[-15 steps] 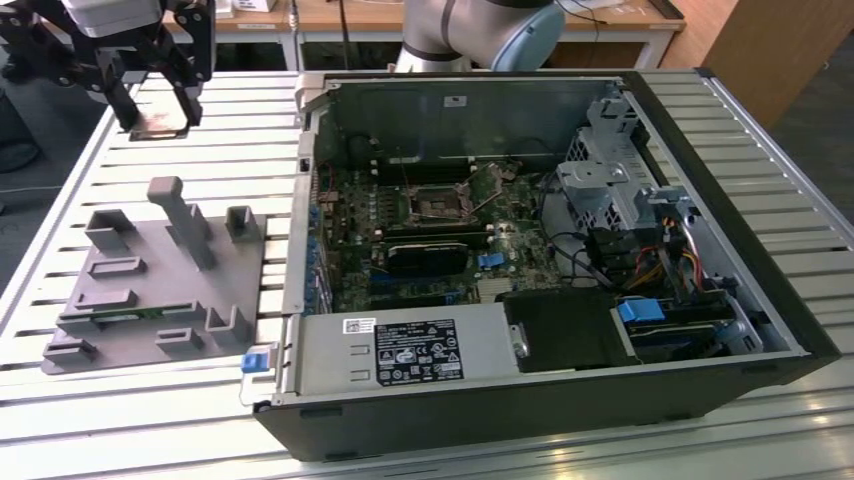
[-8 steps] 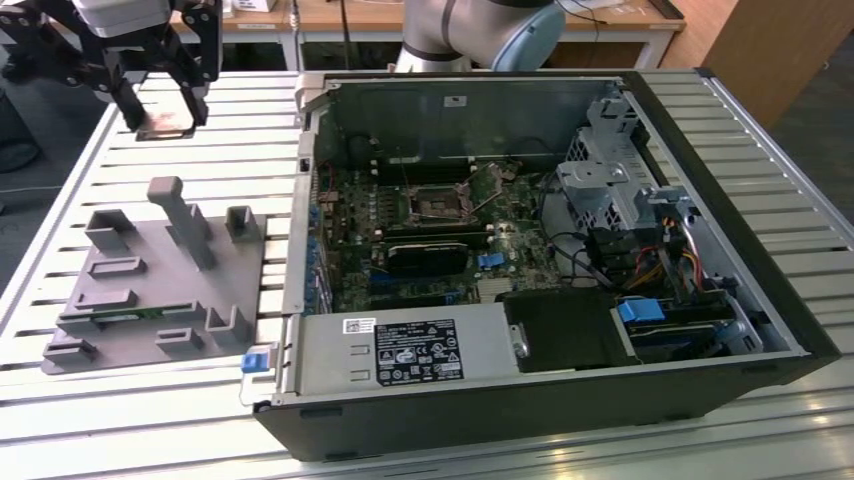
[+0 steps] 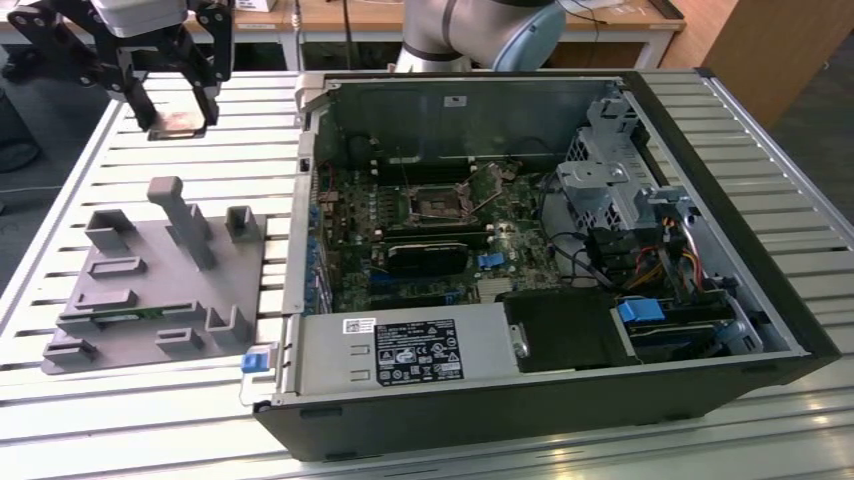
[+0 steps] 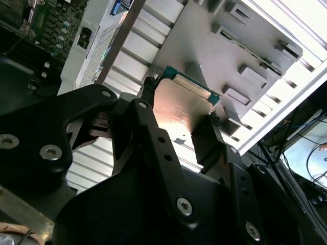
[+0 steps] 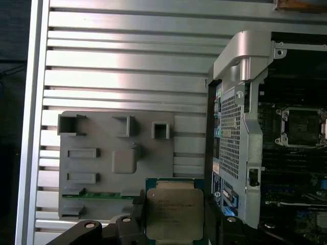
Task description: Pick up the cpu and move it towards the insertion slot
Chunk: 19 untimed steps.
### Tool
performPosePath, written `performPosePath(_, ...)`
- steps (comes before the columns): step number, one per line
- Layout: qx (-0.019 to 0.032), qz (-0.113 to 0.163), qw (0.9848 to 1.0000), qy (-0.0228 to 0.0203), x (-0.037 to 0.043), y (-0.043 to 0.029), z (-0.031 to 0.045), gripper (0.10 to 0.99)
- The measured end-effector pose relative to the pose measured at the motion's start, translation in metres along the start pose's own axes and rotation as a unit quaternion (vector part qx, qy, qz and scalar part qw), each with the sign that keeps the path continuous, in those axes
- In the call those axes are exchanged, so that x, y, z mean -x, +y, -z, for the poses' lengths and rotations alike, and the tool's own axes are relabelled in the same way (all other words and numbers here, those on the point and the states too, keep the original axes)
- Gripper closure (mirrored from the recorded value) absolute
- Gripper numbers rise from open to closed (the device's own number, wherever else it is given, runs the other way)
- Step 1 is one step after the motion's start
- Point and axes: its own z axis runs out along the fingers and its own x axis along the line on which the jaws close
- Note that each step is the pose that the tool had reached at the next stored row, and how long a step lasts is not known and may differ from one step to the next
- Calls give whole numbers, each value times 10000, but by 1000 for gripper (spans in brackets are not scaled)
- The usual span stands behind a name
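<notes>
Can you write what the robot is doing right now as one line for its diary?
gripper: shut on chip | chip: lifted above grey tray | socket: empty, inside open computer case | chip not yet over case

grey plastic tray, open computer case, slatted table

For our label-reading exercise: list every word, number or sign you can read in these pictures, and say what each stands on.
None can be read.
White sticker on the open grey computer case's inner wall: too small.
Black label on the silver power supply box: print blurred.
Flat square silvery cpu held in the black gripper: faint engraving, illegible.
</notes>
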Motion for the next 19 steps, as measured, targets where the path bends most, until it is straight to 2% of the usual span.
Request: performPosePath(19, 0, 0, 10000, 0, 246, -7, -1, 545)
